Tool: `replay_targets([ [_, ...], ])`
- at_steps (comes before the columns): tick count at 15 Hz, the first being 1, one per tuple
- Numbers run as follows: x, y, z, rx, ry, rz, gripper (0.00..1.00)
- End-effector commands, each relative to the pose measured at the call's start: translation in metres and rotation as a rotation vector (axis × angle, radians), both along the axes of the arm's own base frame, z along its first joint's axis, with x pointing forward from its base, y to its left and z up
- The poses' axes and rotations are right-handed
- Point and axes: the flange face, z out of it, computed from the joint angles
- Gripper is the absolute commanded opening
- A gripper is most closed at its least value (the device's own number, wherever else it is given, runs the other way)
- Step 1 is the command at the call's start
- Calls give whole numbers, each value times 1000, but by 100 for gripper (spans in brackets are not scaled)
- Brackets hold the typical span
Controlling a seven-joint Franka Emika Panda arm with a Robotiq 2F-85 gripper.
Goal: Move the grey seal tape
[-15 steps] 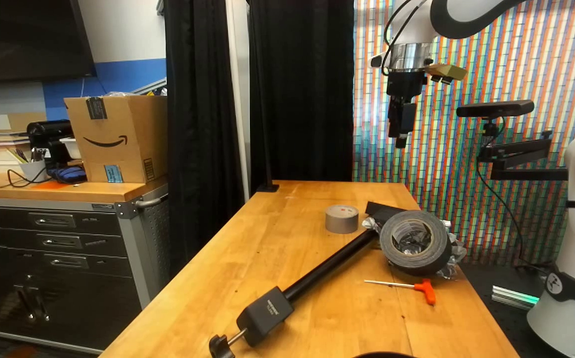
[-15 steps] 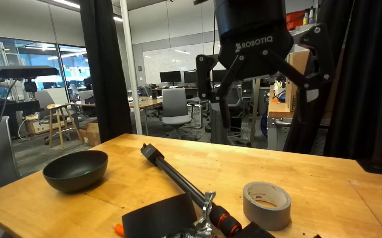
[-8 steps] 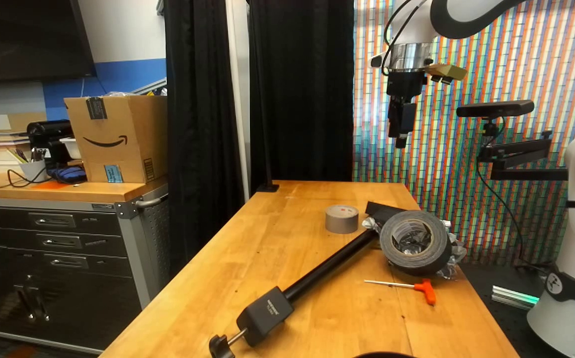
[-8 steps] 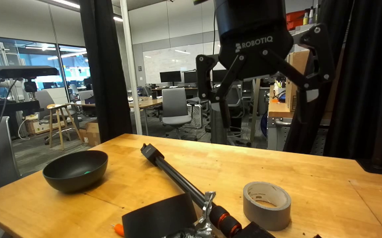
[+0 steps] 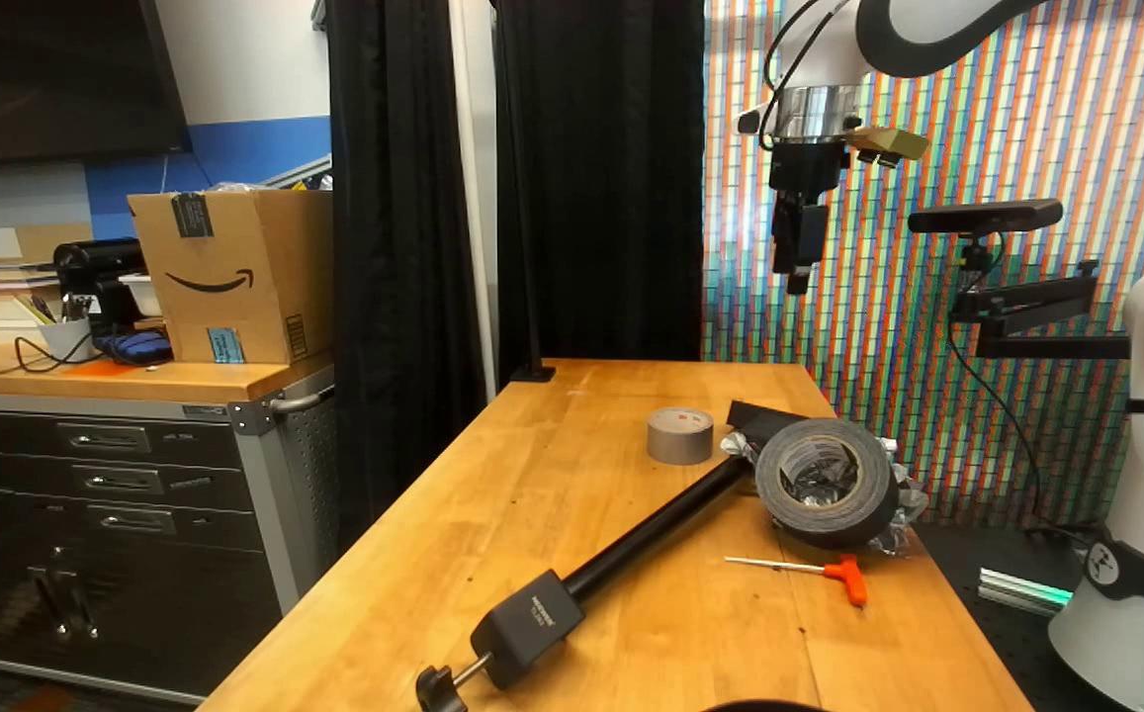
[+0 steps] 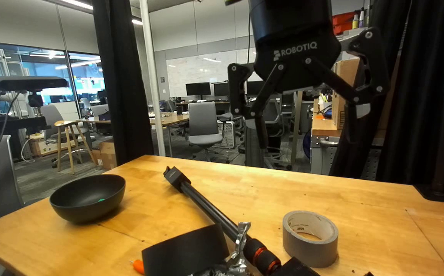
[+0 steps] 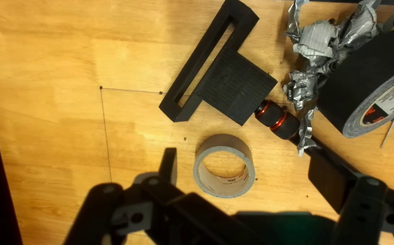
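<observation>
The grey seal tape (image 5: 680, 447) is a short matte grey ring lying flat on the wooden table. It shows in both exterior views (image 6: 311, 253) and, seen from above, in the wrist view (image 7: 223, 142). My gripper (image 6: 308, 138) hangs well above the table, pointing down, with its two fingers wide apart and nothing between them. In an exterior view it is seen edge-on (image 5: 798, 282). In the wrist view the tape appears between the open fingers (image 7: 248, 172), closer to the left finger, and far below them. Nothing touches the tape.
A black pole with end blocks (image 5: 656, 529) lies diagonally beside the tape. A larger black tape roll (image 5: 824, 485) leans tilted on crumpled silver tape (image 7: 314, 44). An orange-handled hex key (image 5: 850, 578) lies nearby. A dark bowl (image 6: 87, 209) stands near a table edge.
</observation>
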Motion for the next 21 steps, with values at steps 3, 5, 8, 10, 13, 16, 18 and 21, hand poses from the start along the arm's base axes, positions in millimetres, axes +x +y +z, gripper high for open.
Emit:
replay_targets([
  [3,0,0,1,0,1,0,100],
  [5,0,0,1,0,1,0,100],
  [8,0,0,1,0,1,0,100],
  [10,6,4,5,2,-2,10,100],
  [13,29,17,11,-14,-9,55,100],
  [16,51,27,13,-28,-15,102,100],
  [18,66,32,11,-29,-18,132,100],
  [21,90,34,-1,-21,-22,163,100],
])
